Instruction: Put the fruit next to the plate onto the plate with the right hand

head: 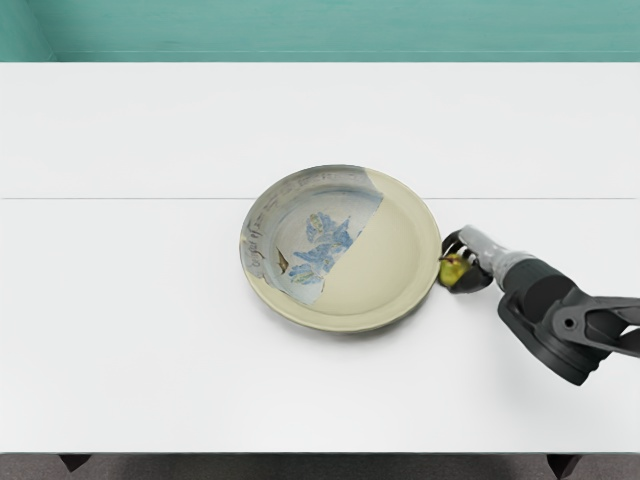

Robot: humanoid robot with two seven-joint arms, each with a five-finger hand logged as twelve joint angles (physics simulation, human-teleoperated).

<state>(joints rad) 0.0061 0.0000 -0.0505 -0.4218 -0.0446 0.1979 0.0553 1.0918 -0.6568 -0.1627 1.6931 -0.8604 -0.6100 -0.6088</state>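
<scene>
The fruit [453, 270], a small yellow-green piece too tiny in this view to name more closely, sits just beside the right rim of the plate [392, 275], outside it and so close that it looks to be touching the edge. It is not on the plate. Whether it rests on the table [150, 350] or is raised slightly off it cannot be told from this angle. The right hand [466, 264] is wrapped about the fruit: its dark fingers [451, 243] curl in from above and below in the picture, cupping the fruit between them so that only its yellow-green face toward the plate shows through. The fingers are drawn in close, not spread, and appear to press on the fruit from both sides. Behind the fingers a pale grey wrist section leads back into the bulky black forearm [555, 318], which runs down and to the right and leaves the picture at its right edge. The plate is a wide shallow dish, cream on its right part and grey-white with a blue leafy pattern on its left, lying near the middle of the white table. A teal wall [300, 25] runs behind the table's far edge.
</scene>
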